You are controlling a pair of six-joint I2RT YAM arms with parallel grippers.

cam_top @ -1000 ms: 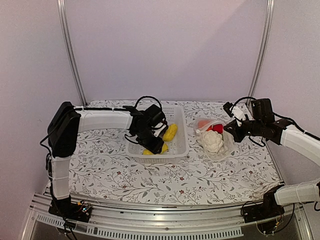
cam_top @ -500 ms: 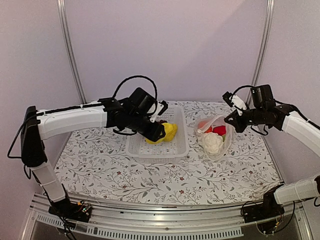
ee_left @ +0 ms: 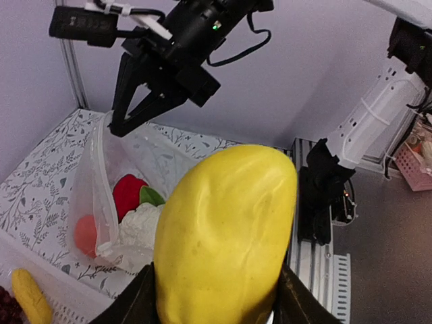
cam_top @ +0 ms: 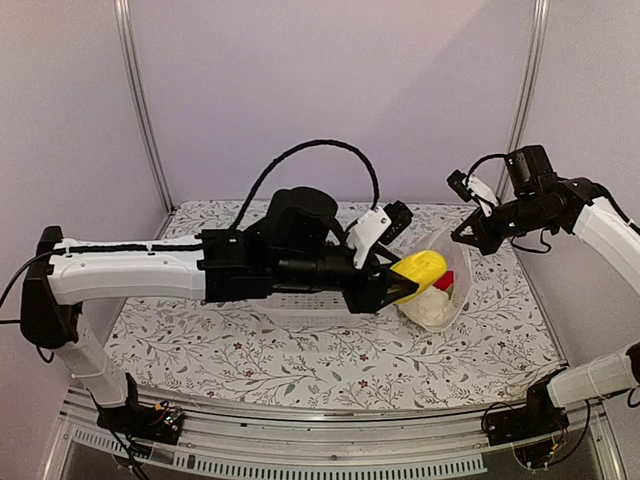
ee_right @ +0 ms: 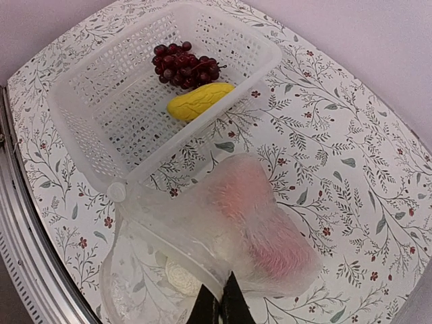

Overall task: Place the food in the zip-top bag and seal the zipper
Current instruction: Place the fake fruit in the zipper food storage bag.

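The left pincer [cam_top: 402, 287] grips a yellow piece [cam_top: 420, 268] in the air at the open mouth of the bag [ee_left: 94, 189]. The right pincer [ee_right: 219, 305] is closed on the bag's rim, over the right side of the counter [cam_top: 300, 350]. Inside the bag lie the cauliflower [ee_left: 138, 226], pepper [ee_left: 128, 192] and peach [ee_left: 84, 233]. The basket [ee_right: 101, 108], near the far edge, holds the grapes [ee_right: 185, 64] and the other yellow piece [ee_right: 199, 101].

Smooth, faintly glossy yellow toy fruit [ee_left: 226, 236], frame centre; clear, crinkled, shiny plastic bag [ee_right: 223, 223], lower centre; white perforated matt plastic basket [ee_right: 108, 121], upper left; matt floral-printed surface [cam_top: 300, 365]; ribbed metal rail [cam_top: 300, 422], left edge.
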